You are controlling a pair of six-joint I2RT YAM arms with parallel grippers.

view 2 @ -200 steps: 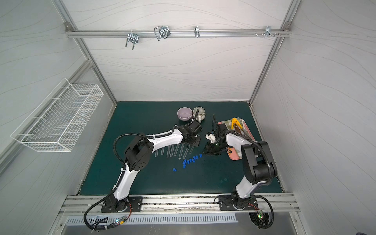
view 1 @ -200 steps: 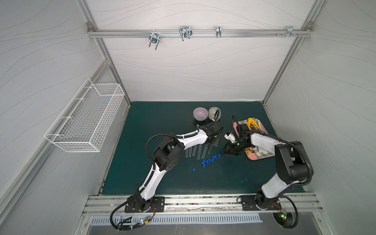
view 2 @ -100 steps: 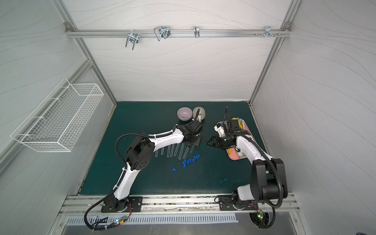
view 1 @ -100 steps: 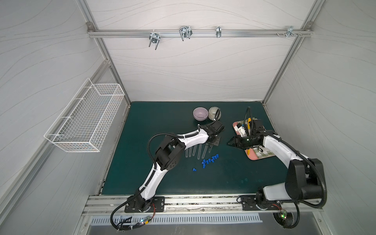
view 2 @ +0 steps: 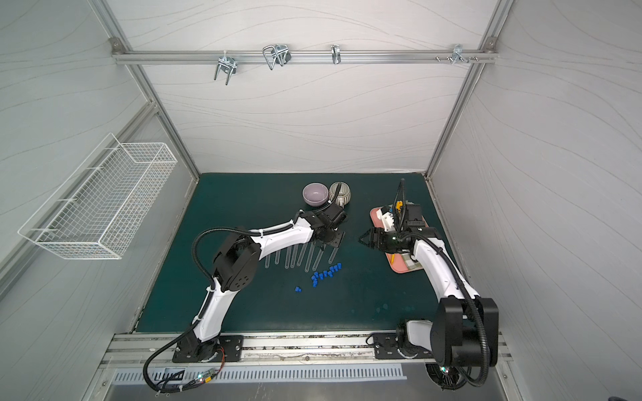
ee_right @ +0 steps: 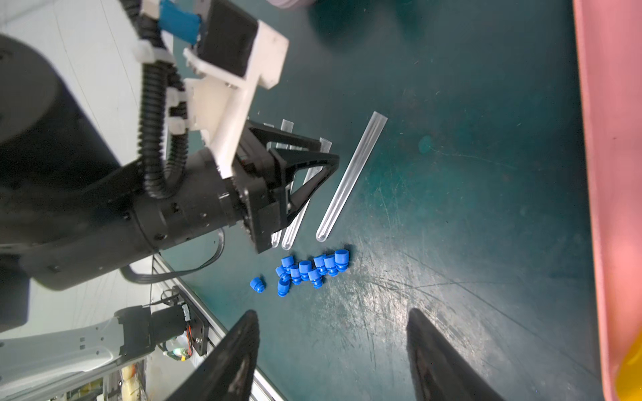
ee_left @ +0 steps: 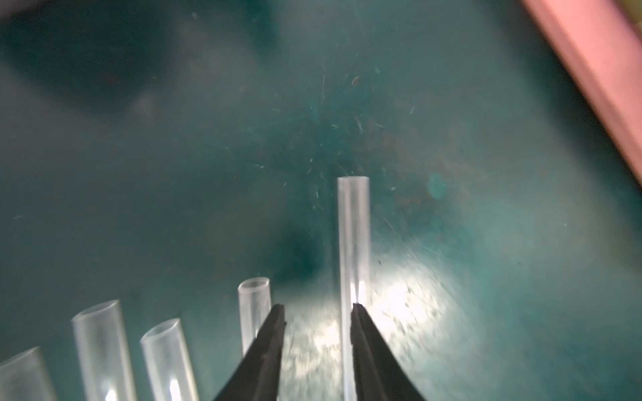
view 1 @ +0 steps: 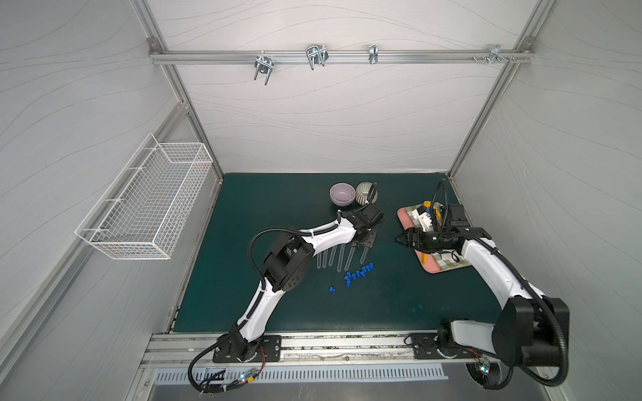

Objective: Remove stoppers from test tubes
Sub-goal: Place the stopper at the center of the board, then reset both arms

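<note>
Tubes first: the test tubes (view 1: 339, 260) lie side by side on the green mat (view 1: 278, 215), with their rounded ends pointing toward the arm bases. In both top views the row runs out from under the left arm's wrist. From the left wrist camera we count 5 open mouths, and we see no plug in any of them. The outermost tube (ee_left: 354, 243) lies flat, just beside 1 finger of the left gripper (ee_left: 318, 307). That gripper's jaws are parted, with bare mat and just the edge of that tube showing between them, so it grasps nothing. The right wrist camera agrees: this tube (ee_right: 351, 177) rests on the mat a little apart from the left gripper (ee_right: 332, 152).

Now the stoppers (view 1: 357, 272). These blue plugs sit bunched on the mat just off the rounded ends of the tubes, with 1 stray (view 1: 331, 289) lying a bit nearer the left base.

Over on the other side, the right gripper (ee_right: 331, 314) is spread wide and empty. It hangs over open mat beside the edge of the pink tray (view 1: 437, 269). We cannot tell whether its tips touch the mat.

At the back of the mat we see a lilac bowl (view 1: 342, 193) and a striped cup (view 1: 363, 192) standing next to each other.
</note>
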